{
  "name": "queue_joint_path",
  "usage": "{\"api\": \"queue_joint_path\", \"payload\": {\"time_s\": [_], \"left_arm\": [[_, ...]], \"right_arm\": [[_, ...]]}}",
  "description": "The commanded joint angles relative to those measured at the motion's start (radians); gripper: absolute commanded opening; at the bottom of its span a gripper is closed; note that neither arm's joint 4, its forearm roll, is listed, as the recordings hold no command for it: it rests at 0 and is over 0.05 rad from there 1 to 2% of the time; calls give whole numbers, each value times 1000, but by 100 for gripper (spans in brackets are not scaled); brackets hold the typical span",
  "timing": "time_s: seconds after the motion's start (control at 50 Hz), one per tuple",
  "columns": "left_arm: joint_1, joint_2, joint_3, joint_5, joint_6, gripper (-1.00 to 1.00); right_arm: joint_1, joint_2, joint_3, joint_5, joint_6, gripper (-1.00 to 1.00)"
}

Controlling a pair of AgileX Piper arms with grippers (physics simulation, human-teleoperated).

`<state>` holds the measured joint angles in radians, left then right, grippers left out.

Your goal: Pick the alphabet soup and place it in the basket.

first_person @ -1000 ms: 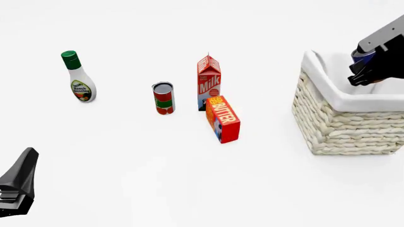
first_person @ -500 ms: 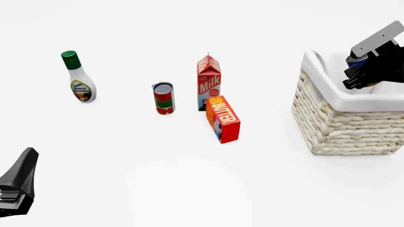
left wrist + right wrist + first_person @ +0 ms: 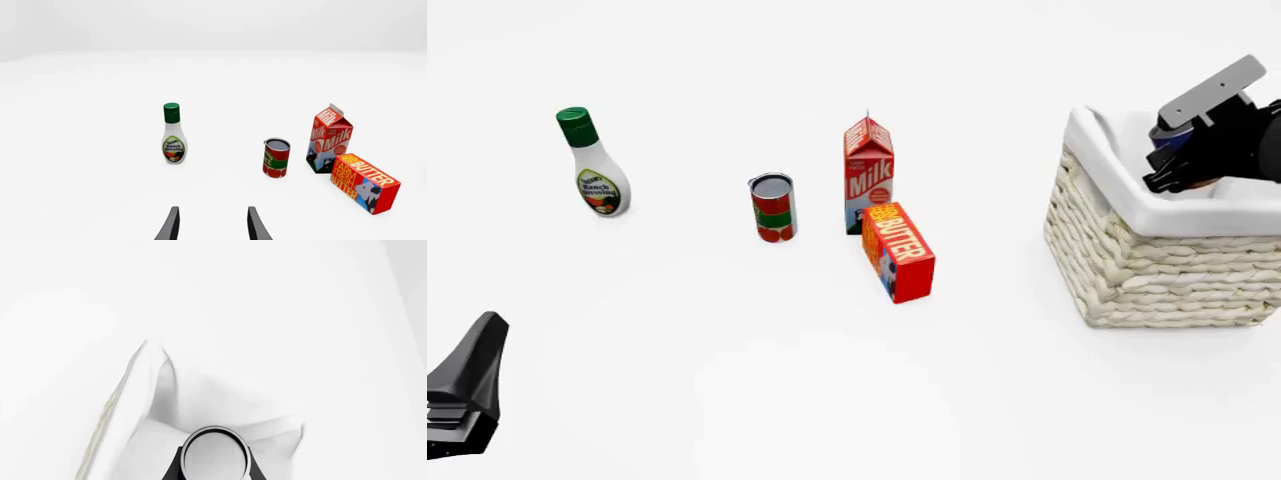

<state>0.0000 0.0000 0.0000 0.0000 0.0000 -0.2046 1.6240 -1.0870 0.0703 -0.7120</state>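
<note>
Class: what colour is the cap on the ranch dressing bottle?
Green, on the ranch dressing bottle; clearest in the left wrist view.

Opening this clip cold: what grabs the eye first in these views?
The big wicker basket at the table's right, with the right gripper over its white liner holding the alphabet soup between its fingers. Next, mid-table, the red cluster: the milk carton upright, the butter box in front of it, the red-and-green can to their left. The ranch dressing bottle stands alone, far left.
</note>
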Motion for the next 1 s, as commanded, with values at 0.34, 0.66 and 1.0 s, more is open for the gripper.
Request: {"api": "queue_joint_path", "payload": {"time_s": [0.34, 0.66, 1.0], "left_arm": [[0, 0, 0, 0, 0, 100], [0, 0, 0, 0, 0, 100], [0, 0, 0, 0, 0, 100]], "right_arm": [[-9, 31, -24, -17, 17, 100], [-11, 27, -20, -19, 14, 100], [-13, 2, -21, -6, 16, 100]]}}
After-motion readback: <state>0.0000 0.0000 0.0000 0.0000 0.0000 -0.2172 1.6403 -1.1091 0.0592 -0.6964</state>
